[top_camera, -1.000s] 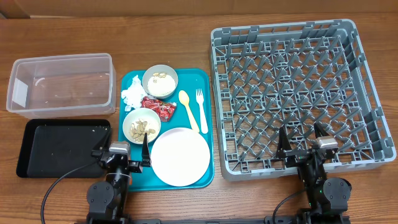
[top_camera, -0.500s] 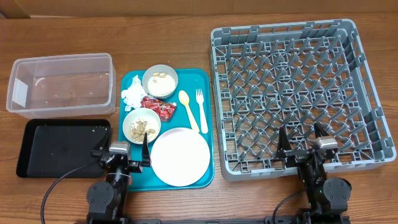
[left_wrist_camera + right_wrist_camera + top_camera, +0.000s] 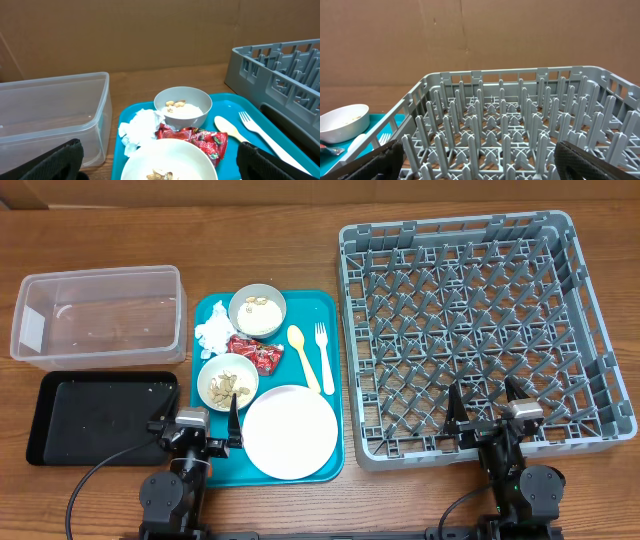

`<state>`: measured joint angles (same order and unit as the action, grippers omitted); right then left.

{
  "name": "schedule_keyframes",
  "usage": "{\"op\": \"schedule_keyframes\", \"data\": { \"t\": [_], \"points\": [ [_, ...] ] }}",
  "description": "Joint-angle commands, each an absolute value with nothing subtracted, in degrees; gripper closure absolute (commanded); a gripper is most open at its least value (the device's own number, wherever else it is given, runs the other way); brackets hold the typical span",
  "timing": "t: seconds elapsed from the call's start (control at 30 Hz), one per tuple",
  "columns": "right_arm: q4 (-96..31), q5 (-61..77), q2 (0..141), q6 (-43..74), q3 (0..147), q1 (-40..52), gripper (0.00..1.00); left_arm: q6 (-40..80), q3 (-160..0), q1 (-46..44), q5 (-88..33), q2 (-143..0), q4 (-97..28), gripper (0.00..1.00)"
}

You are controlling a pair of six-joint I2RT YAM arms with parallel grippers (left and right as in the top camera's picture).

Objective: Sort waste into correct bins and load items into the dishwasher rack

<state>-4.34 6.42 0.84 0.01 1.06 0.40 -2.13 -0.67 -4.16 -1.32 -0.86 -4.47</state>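
The waste lay on the teal tray (image 3: 325, 305) between two bowls. A crumpled napkin (image 3: 213, 333) touched a red foil wrapper (image 3: 255, 352), and nut scraps (image 3: 225, 385) sat in the near bowl (image 3: 254, 380), with a few more in the far bowl (image 3: 281, 315). The plate (image 3: 291, 431), spoon (image 3: 303, 356) and fork (image 3: 324, 352) shared the same tray.

The wrapper was wedged against the napkin and the near bowl's rim. A pinch aimed at it would likely have caught the napkin too, or shoved the bowl and spilled scraps. The plate lay flat with its edge low, so fingers could have skidded over it or pushed it into the tray lip. The spoon and fork lay close side by side, and lifting one risked dragging the other.

The tray's left rim ran just beside the clear tub (image 3: 110, 320) and the black tray (image 3: 100, 415). Its right rim ran just beside the rack (image 3: 348, 330), whose raised wall and pegs anything loaded would have had to clear. Bare tabletop (image 3: 300, 240) lay open beyond the tray's far edge.

The left pincer (image 3: 195, 420) hung at the tray's near-left corner and the right pincer (image 3: 483, 405) hung over the rack's near wall. Both were spread wide and held nothing.
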Motion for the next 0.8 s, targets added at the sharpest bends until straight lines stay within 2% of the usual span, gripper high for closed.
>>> {"op": "schedule_keyframes", "data": {
  "t": [0.0, 0.63, 0.77],
  "points": [
    [-4.12, 5.85, 0.16, 0.25, 0.45, 0.21, 0.00, -3.25, -0.27, -4.51, -1.32, -0.27, -4.36, 0.00],
    [-3.90, 5.10, 0.16, 0.25, 0.45, 0.19, 0.00, -3.25, -0.27, -4.51, -1.32, -0.27, -4.36, 0.00],
    [-3.88, 8.45, 0.16, 0.25, 0.54, 0.30, 0.00, -3.25, -0.27, -4.51, -1.32, -0.27, -4.36, 0.00]
  ]
}}
